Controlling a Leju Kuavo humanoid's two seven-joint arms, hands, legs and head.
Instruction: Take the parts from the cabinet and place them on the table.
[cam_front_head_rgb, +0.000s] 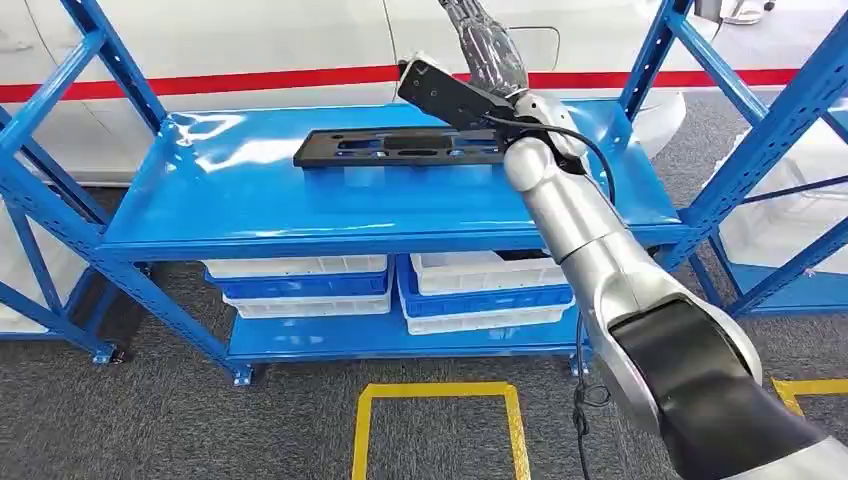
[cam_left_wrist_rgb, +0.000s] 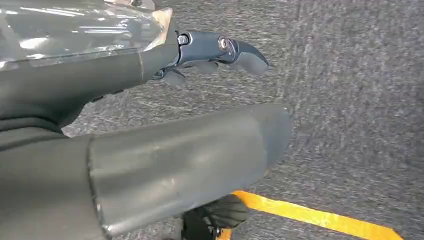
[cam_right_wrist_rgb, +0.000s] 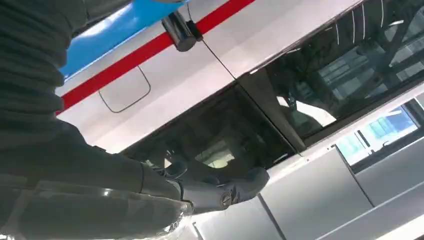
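Head view looks down at the blue shelf (cam_front_head_rgb: 330, 205); wrist views face carpet (cam_left_wrist_rgb: 350, 100) and car (cam_right_wrist_rgb: 280, 65).

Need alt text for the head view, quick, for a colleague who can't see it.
The right hand is raised above the far edge of a blue shelf where a flat black part lies. White bins sit on the shelf below.

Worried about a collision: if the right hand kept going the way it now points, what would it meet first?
Probably the white car body behind the shelf; the right hand is raised above the black part, though depth is unclear.
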